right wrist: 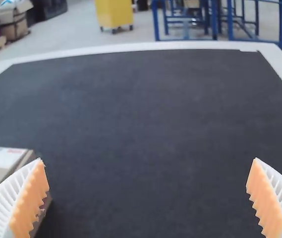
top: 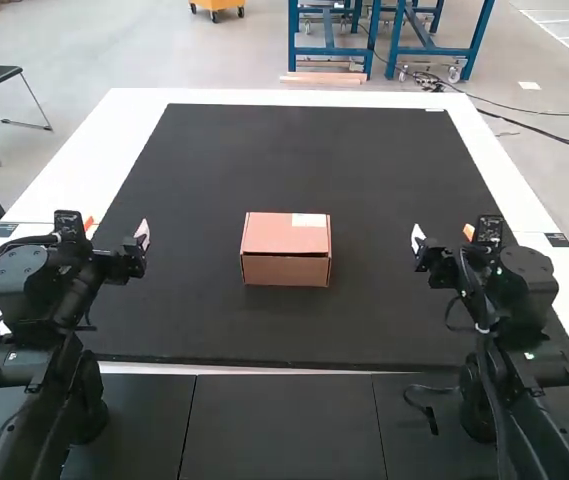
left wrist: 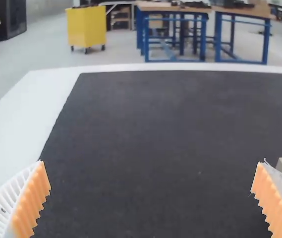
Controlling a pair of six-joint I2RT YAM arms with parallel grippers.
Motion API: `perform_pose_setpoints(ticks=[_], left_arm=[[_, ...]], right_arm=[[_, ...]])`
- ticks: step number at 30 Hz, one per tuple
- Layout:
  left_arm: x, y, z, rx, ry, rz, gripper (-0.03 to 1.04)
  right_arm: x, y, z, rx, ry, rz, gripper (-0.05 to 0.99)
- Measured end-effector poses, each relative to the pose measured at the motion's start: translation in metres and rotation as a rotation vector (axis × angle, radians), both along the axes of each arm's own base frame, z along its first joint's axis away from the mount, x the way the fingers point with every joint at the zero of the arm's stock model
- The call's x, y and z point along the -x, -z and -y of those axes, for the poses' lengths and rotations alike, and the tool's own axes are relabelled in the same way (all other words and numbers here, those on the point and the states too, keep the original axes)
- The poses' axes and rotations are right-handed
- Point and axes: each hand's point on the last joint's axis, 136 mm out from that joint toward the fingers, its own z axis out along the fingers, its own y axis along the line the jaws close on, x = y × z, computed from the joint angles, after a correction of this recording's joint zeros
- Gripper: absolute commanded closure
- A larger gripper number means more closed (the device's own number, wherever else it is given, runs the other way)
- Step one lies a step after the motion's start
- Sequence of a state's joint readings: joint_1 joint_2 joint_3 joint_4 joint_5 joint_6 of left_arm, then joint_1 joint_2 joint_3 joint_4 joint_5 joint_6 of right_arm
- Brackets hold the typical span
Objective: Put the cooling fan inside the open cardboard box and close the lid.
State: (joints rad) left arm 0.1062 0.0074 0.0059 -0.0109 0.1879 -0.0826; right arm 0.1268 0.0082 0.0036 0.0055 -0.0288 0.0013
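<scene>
Nearest, at the left side of the worktop [top: 59, 170]: left gripper [top: 140, 243], white ribbed fingers [left wrist: 29, 201] spread wide, orange pads facing each other, clamped on nothing. Opposite it at the right side: right gripper [top: 420, 246], likewise spread wide and holding nothing. Both poised above the black mat [top: 294, 150], pointing forward, well apart from each other.

Between them, about level with both and in the middle of the mat: cardboard box [top: 286, 248]. Lying inward from each pair of fingers, to the right of the left pair and to the left of the right pair. Roughly as near to one arm as the other, so no clear favourite for a reach. Long axis running side to side across the worktop, short sides toward the two arms, one long side toward the near edge.

Top flaps down flat, pale label on the upper face; lid judged already closed. Cannot tell from a shut box whether the cooling fan sits inside, though likely so.

Farther out: bare mat up to the far white rim.
</scene>
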Motion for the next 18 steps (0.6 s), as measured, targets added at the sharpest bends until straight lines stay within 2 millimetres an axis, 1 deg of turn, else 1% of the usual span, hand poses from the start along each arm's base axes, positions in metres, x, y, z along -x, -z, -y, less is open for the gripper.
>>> perform_pose_setpoints(ticks=[4,9,18], left_arm=[[0.0,0.0,0.0005,0.0,0.002,0.0,0.05],[0.0,0.0,0.0005,0.0,0.002,0.0,0.05],[0.0,-0.0002,0.0005,0.0,0.002,0.0,0.05]], right_arm=[[-0.0001,0.0,0.0006,0.003,0.002,0.0,0.02],[-0.0009,0.0,0.0064,0.006,0.026,0.001,0.02],[-0.0009,-0.0001,0.0068,0.01,0.027,0.002,0.02]])
